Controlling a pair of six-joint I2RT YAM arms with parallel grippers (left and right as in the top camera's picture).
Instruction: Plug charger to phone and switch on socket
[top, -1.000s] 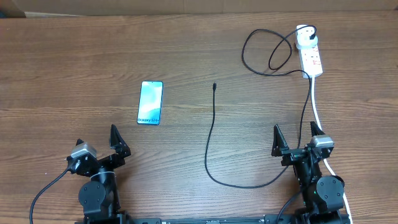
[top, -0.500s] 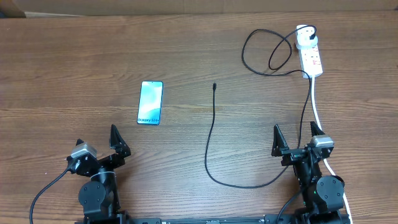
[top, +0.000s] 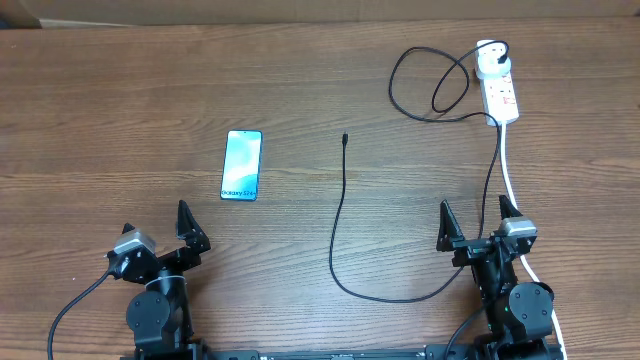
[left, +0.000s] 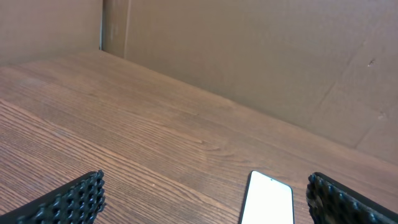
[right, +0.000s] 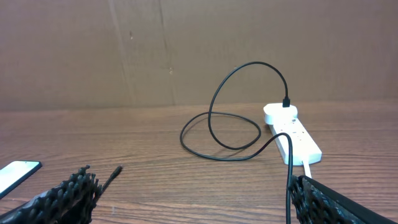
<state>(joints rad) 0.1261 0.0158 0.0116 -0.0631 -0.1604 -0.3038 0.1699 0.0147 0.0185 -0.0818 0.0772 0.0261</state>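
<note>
On the table (top: 120, 110), the phone (top: 241, 165) lies ahead of the left claw (top: 157, 232), slightly to its right. The charger cable (top: 339, 215) has its free tip ahead and left of the right claw (top: 474, 222), well apart from the phone. It bends right close by that claw, then loops left of the power strip (top: 499, 92), plugged into its far end. The strip lies far ahead of the right claw, and its cord (top: 509, 172) trails back along that claw's right side.
</note>
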